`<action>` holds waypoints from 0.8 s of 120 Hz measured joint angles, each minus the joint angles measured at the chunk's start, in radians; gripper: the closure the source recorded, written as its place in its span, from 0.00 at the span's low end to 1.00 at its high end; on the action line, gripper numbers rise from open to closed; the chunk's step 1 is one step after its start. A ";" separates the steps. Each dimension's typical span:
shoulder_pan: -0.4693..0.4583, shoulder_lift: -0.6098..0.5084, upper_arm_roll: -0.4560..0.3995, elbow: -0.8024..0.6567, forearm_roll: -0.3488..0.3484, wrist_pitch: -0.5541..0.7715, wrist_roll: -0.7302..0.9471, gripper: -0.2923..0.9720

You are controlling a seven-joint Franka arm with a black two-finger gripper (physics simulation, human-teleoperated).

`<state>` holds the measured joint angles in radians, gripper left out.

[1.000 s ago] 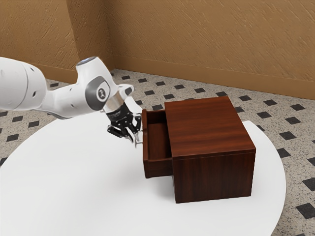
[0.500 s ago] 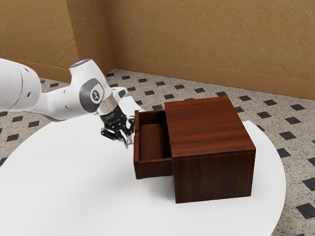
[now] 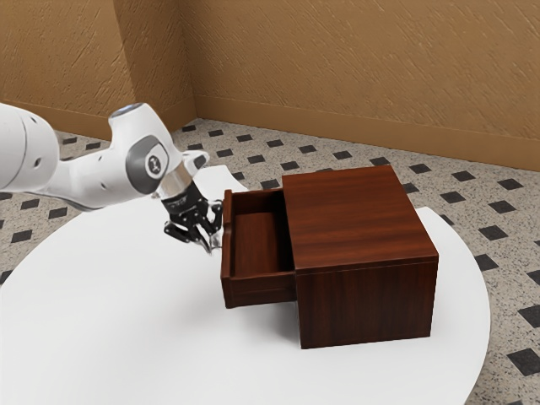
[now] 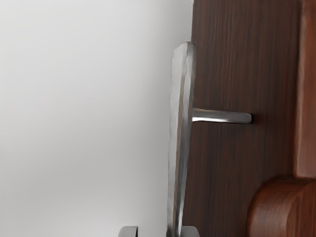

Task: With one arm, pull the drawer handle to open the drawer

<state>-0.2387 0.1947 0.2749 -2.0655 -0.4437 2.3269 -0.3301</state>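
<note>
The round white table (image 3: 101, 329) is carrying the dark wooden cabinet (image 3: 363, 245), which is sitting toward its 3 o'clock side in the exterior view. The drawer (image 3: 257, 253) is standing partly out of the cabinet, projecting toward 9 o'clock. The gripper (image 3: 207, 239) is working at the drawer front, so the drawer is lying at its 3 o'clock; whether it is clenched on the handle (image 4: 178, 138) I cannot tell. That slim metal bar is running along a 12-to-6 line, crosswise to the pull. Against half a second ago, drawer and gripper are both sitting farther toward 9 o'clock.
</note>
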 joint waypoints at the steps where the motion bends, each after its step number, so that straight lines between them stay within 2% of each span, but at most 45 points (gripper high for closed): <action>1: 0.000 -0.001 0.001 0.000 0.000 0.000 0.000 0.76; 96: -0.002 -0.042 0.037 -0.055 0.004 0.000 -0.001 0.76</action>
<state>-0.2404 0.1530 0.3124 -2.1201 -0.4393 2.3267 -0.3314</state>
